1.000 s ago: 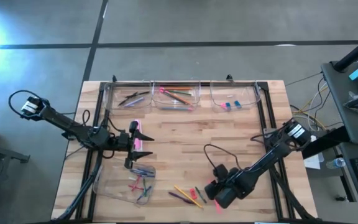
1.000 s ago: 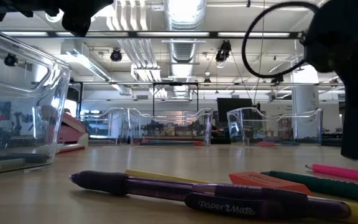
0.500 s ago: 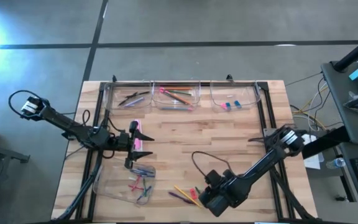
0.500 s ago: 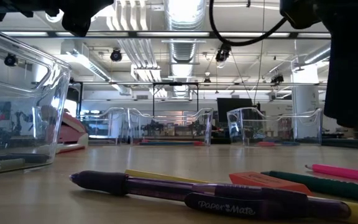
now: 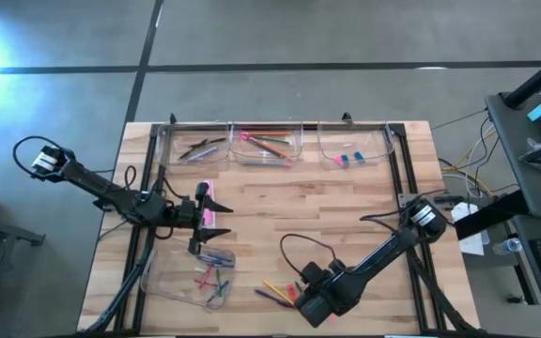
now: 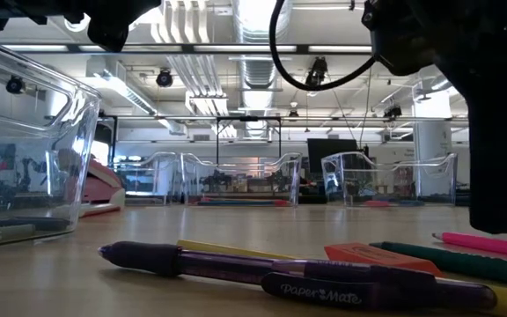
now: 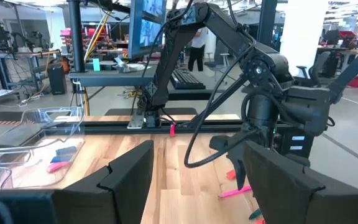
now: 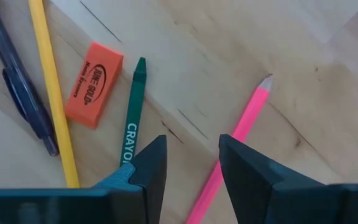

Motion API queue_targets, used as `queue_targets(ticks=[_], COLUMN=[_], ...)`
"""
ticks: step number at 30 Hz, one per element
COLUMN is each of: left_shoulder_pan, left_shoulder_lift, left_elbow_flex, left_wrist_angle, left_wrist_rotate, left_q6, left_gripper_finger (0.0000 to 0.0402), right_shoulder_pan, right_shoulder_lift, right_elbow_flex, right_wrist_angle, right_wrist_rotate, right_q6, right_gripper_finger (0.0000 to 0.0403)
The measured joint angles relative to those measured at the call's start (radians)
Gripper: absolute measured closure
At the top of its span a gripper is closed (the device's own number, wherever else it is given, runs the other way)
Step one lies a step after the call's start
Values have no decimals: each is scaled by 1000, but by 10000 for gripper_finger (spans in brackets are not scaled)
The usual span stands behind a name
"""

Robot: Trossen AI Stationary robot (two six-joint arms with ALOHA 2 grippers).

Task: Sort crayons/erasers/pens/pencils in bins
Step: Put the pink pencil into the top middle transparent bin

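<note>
1. The right gripper (image 5: 310, 306) hangs low over the near edge of the wooden table (image 5: 289, 202), above the loose cluster of writing items.
2. In the right wrist view its two dark fingers (image 8: 151, 165) stand partly apart with part of a pink pencil showing in the gap between them; they grip nothing.
3. Just outside one finger lies a green crayon (image 8: 131, 118) with white lettering, its near end running under that finger's edge; whether they touch I cannot tell.
4. Under the other finger's tip and into the gap runs the long pink pencil (image 8: 238, 134), angled away from the gripper.
5. Beyond the green crayon sit an orange block eraser (image 8: 93, 83), a long yellow pencil (image 8: 51, 81) and a dark purple pen (image 8: 17, 93), side by side and further from the fingers.
6. The left gripper (image 5: 207, 218) waits well apart, near the table's left side, its fingers (image 7: 126, 177) spread wide and empty.
7. Just beside the left gripper stands a clear plastic bin (image 5: 158, 282) holding short coloured sticks.
8. Three more clear bins (image 5: 308, 141) line the far edge of the table, well away from both grippers.
</note>
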Motion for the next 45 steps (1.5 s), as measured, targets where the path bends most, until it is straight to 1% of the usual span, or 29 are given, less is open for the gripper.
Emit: queue_targets(ticks=[2, 10, 13, 19, 26, 36, 45], left_shoulder_pan=[0, 0, 0, 0, 0, 0, 0], left_shoulder_lift=[0, 0, 0, 0, 0, 0, 0], left_elbow_flex=[0, -2, -4, -10, -10, -11, -12], left_wrist_angle=[0, -1, -1, -2, -1, -1, 1], left_wrist_rotate=[0, 1, 4, 5, 4, 4, 3], left_q6=[0, 0, 0, 0, -1, -2, -1], left_gripper_finger=[169, 169, 169, 169, 169, 169, 169], right_shoulder_pan=[-5, -13, -13, -13, -15, -19, -19], right_shoulder_lift=[0, -12, -10, -10, 2, -3, -4], right_elbow_flex=[0, 0, 0, -1, -14, -78, -92], right_wrist_angle=[1, -1, -6, -31, -29, -6, 13], right_wrist_rotate=[-17, -24, -47, -48, -48, -39, -40], right_q6=[-4, -5, -4, 22, 0, 13, 13], right_gripper_finger=[262, 259, 259, 259, 259, 281, 282])
